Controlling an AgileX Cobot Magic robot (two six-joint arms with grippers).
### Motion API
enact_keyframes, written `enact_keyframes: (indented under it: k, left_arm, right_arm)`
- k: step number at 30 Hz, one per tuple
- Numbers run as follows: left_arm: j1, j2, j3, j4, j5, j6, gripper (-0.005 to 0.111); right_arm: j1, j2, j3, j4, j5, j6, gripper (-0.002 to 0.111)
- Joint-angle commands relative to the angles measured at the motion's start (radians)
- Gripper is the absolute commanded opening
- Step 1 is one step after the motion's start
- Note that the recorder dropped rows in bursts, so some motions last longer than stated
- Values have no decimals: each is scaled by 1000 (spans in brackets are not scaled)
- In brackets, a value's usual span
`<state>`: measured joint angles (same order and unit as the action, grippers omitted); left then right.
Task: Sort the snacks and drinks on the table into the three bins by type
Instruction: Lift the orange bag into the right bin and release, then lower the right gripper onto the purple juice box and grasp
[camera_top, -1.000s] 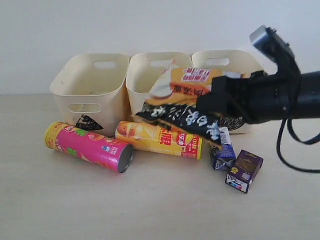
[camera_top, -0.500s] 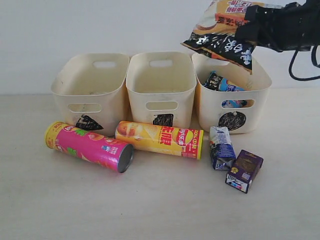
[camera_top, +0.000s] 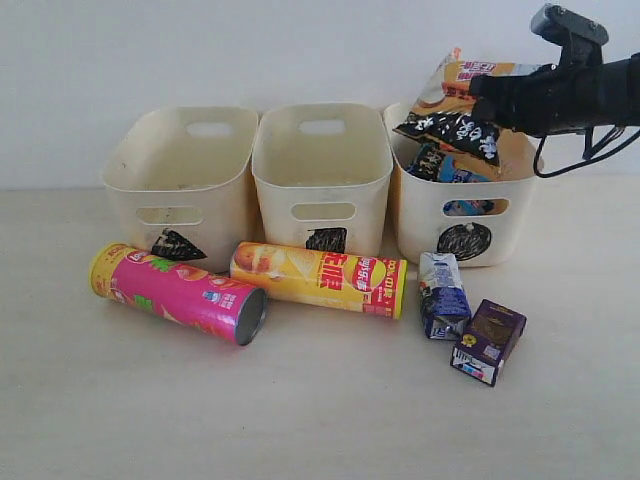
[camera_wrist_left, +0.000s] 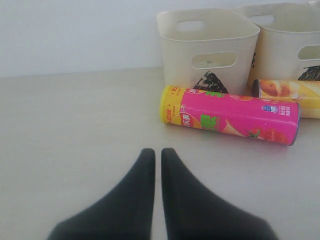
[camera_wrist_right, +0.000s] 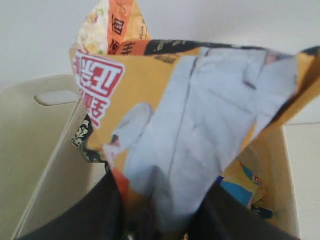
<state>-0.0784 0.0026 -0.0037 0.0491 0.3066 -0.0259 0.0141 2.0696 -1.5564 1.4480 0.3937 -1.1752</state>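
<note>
The right pincer, gripping the orange-black bag, has dropped to the mouth of the right bin. Release likely follows. The left pincer sits closed, empty.

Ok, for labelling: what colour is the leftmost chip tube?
Magenta chip tube, yellow end; left wrist view shows it best.

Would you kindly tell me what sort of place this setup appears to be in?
Most likely a robotics lab test bench: a bare beige table against a plain white wall, three identical cream bins marked with scribbled shapes, and a black robot arm holding an orange-black snack bag.
</note>
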Motion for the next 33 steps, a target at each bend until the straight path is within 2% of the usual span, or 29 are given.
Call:
enact_keyframes:
  k: [1,3,4,9,11,15,19,22,23,29,33]
  left_arm:
    - [-2,-3,4,-8,2,-11,4]
    - [-2,-3,4,-8,2,-11,4]
    - [-2,-3,4,-8,2,-11,4]
    - [-2,-3,4,-8,2,-11,4]
    - [-2,-3,4,-8,2,-11,4]
    - [-2,-3,4,-8,2,-11,4]
    - [-2,-3,4,-8,2,-11,4]
    - [-2,-3,4,-8,2,-11,4]
    - [-2,-3,4,-8,2,-11,4]
    - [-2,-3,4,-8,2,-11,4]
    - [-2,-3,4,-8,2,-11,4]
  right_arm:
    - [-5,-3,-13,-53,11,-4,70]
    - [-5,-3,-13,-53,4,-4,89]
    - [-5,-3,-13,-53,-2,2,93]
    - [-5,-26,-13,-93,-12,19,92]
    - [-5,-53,-13,-180,-40,51,86]
    - [-5,-118,-13,-462,-47,262,65]
    - [-5,-182,-13,-697,38,371,34]
    - [-5,-228,-13,-845,123,451,4]
    - [-5,-239,-13,-887,144,481,0]
    - [-5,-323,-13,-1184,303,728,0]
    - [-5,-363,-13,-1288,475,836,0]
